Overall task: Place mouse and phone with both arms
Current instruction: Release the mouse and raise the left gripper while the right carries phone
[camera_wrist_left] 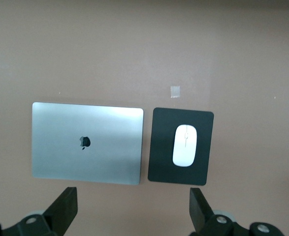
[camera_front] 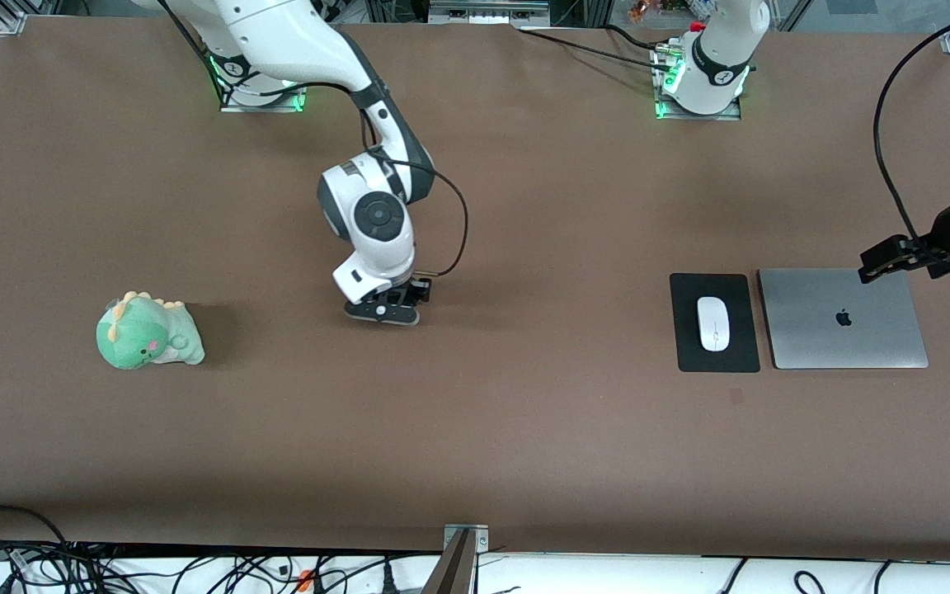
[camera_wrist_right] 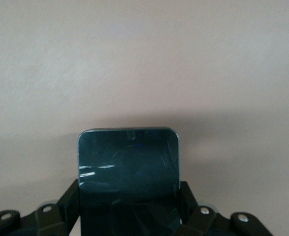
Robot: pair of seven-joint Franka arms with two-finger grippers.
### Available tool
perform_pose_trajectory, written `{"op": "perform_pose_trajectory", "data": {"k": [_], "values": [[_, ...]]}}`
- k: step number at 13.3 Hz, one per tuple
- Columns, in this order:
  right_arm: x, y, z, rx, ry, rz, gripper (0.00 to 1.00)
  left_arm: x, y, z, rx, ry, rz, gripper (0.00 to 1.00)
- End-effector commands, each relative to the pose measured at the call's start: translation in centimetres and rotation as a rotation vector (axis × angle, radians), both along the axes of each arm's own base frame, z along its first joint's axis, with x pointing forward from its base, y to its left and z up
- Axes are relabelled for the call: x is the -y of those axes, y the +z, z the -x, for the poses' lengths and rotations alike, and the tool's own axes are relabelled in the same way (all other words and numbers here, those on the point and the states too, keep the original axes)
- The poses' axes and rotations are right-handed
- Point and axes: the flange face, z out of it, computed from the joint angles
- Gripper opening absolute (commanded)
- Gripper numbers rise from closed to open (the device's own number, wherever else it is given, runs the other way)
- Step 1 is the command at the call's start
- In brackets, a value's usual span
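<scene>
The white mouse point(camera_front: 713, 323) lies on a matte black pad point(camera_front: 689, 346) toward the left arm's end of the table; it also shows in the left wrist view point(camera_wrist_left: 184, 145). My left gripper point(camera_front: 877, 266) hangs open and empty over the laptop's edge, its fingers point(camera_wrist_left: 65, 209) wide apart. My right gripper point(camera_front: 383, 312) is low over the middle of the table. In the right wrist view it point(camera_wrist_right: 128, 206) is shut on the black glossy phone point(camera_wrist_right: 128, 162). In the front view the hand hides the phone.
A closed silver laptop point(camera_front: 842, 318) lies beside the pad, toward the left arm's end. A green plush dinosaur point(camera_front: 148, 332) sits toward the right arm's end. A small tape mark point(camera_front: 736, 396) is nearer the front camera than the pad.
</scene>
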Motion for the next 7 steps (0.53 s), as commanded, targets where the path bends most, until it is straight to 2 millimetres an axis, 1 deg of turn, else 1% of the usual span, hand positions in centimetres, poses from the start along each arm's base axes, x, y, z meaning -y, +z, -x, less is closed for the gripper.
{"op": "perform_pose_trajectory", "data": {"k": [1, 2, 4, 5, 7], "values": [[5.5, 1.9, -2.3, -0.041, 0.058, -0.011, 0.00, -1.2, 2.0, 1.6, -0.001, -0.030, 0.036, 1.00], [7.8, 2.4, -2.9, -0.044, 0.054, -0.017, 0.00, -1.3, 2.3, 1.8, -0.006, -0.030, 0.035, 1.00], [13.3, 2.7, -4.2, -0.047, 0.063, -0.028, 0.00, -1.1, 2.7, 1.9, -0.006, -0.030, 0.035, 1.00], [16.5, 2.4, -4.3, -0.021, 0.075, -0.039, 0.00, -0.7, 2.8, 1.9, -0.005, -0.029, 0.035, 1.00], [22.2, 0.7, -4.1, 0.046, 0.107, -0.051, 0.00, 0.6, 2.7, 1.8, -0.011, -0.050, 0.036, 1.00]]}}
